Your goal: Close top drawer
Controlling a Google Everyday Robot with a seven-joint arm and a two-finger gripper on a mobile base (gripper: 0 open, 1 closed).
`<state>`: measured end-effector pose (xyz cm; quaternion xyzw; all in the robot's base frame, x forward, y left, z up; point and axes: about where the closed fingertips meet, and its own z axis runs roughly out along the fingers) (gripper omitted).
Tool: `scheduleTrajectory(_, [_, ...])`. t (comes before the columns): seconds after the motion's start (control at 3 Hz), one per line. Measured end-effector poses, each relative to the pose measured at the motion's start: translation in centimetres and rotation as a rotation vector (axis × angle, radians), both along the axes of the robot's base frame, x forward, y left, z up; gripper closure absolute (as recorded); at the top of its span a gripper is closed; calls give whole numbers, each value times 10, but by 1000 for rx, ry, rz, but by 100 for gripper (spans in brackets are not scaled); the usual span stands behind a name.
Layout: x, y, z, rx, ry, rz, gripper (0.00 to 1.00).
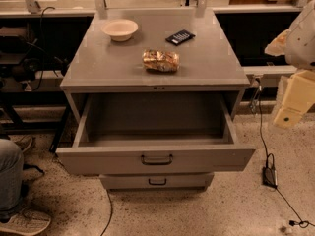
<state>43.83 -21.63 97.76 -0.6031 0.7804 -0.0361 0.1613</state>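
Observation:
The top drawer of a grey metal cabinet is pulled far out towards me. Its inside is bare. Its wide flat front carries a small black pull handle in the middle. My gripper is the cream-coloured end of the arm at the right edge of the view. It hangs to the right of the cabinet, above the height of the open drawer, and touches nothing.
On the cabinet top lie a cream bowl, a black flat device and a shiny snack bag. A shorter drawer sits below, slightly out. A power brick with cables lies on the floor at right. A person's leg and shoe are at bottom left.

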Motion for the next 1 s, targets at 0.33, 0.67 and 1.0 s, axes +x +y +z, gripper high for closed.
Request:
scheduleTrajectory(0.33, [0, 0, 0, 0, 0, 0, 0])
scheduleTrajectory(0.67, [-10, 2, -32, 15, 107, -48, 0])
scheduleTrajectory(1.0, [-34, 14, -81, 86, 236, -122, 15])
